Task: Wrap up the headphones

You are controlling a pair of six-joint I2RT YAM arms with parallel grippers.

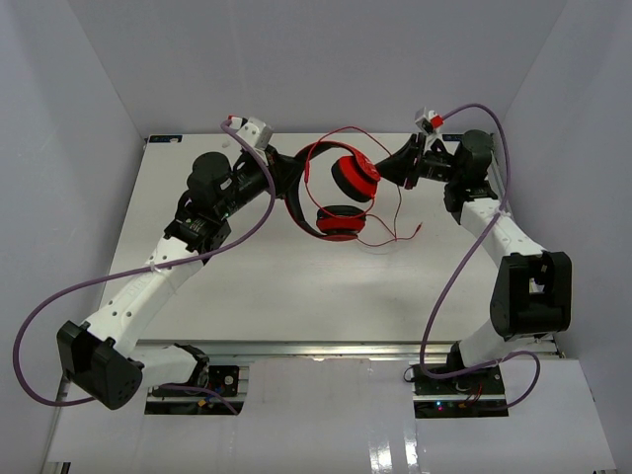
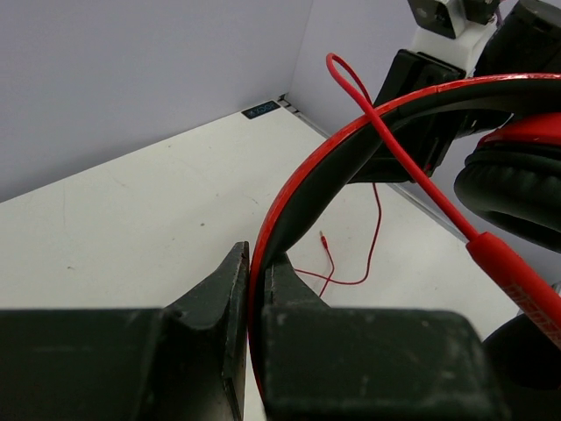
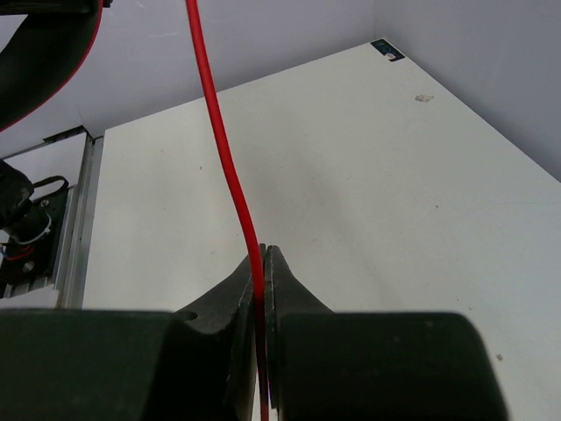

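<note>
- Left gripper [image 2: 254, 259]: jaws clamped on the headband [image 2: 302, 189] of the headphones [image 1: 341, 197]. The band's red edge runs straight between the two fingers.
- Right gripper [image 3: 264, 254]: jaws pinched together on the thin red cord [image 3: 223, 167], which rises from the pinch toward the top of the right wrist view.
- The headphones are at the far middle of the table [image 1: 296, 296], between the two grippers, and look held up by the band. The upper ear cup [image 1: 354, 178] is tilted and the lower ear cup [image 1: 339, 222] sits below it. Cannot tell whether the lower cup touches the table.
- In the left wrist view the cord crosses over the headband, with a small loop sticking up past it. The overhead view shows red cord arcing around the upper cup.
- Loose cord hangs in a loop on the right, and its plug [image 1: 420, 230] lies on the table, apart from the cups.
- Step, as I judge it: the wrap is mid-way. The left arm anchors the band while the right leads the cord. Some turns look done, but plenty of slack is left.
- Next move calls for the right arm to carry the pinched cord around the band or cups for another turn, keeping it lightly taut. The left should hold steady.
- Watch-outs: the two wrists are close together, the cord could slip from the pinch, and the trailing plug end could snag.
</note>
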